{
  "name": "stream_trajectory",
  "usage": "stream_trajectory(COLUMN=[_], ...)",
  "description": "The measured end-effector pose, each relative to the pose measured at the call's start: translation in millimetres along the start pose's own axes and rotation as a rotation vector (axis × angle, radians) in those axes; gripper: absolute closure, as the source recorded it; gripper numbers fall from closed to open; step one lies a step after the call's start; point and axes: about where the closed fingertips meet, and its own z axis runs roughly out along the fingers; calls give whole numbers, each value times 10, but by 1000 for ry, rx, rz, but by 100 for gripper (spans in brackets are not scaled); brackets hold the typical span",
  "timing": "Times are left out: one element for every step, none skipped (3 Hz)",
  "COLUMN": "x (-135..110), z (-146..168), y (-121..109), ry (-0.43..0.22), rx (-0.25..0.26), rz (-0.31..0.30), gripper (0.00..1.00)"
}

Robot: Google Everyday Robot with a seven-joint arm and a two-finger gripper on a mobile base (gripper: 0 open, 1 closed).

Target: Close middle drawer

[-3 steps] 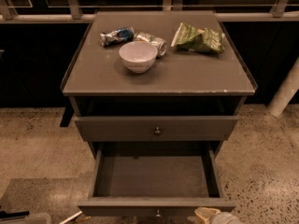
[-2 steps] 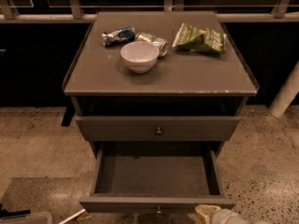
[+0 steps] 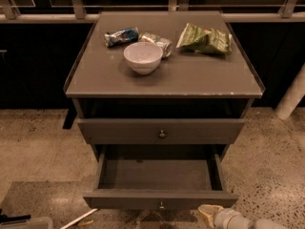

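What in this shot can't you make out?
- Camera view: the claw, low right beside the open middle drawer, is partly cut off by the bottom edge.
- The lowest drawer is hidden beneath that open drawer.
- The upper drawer's inside is lost in shadow under the tabletop.
- Lettering on the green bag is too small.

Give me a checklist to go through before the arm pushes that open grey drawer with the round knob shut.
1. Wide grey middle drawer with round metal knob pulled far out: ok.
2. Its visible plain grey inside is bare: ok.
3. Pale two-finger gripper low, by the front panel's right end: ok.
4. Gripper touching the panel: cannot tell.
5. White round bowl on the cabinet top, off the drawer's path: ok.
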Motion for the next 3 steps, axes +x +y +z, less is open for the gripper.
stream_trajectory(x=[-287, -283, -792], z=[171, 167, 381], y=[-160, -155, -336], ry=[-45, -45, -105], rx=[45, 46, 81], rz=[-19, -20, -53], gripper=[100, 100, 100])
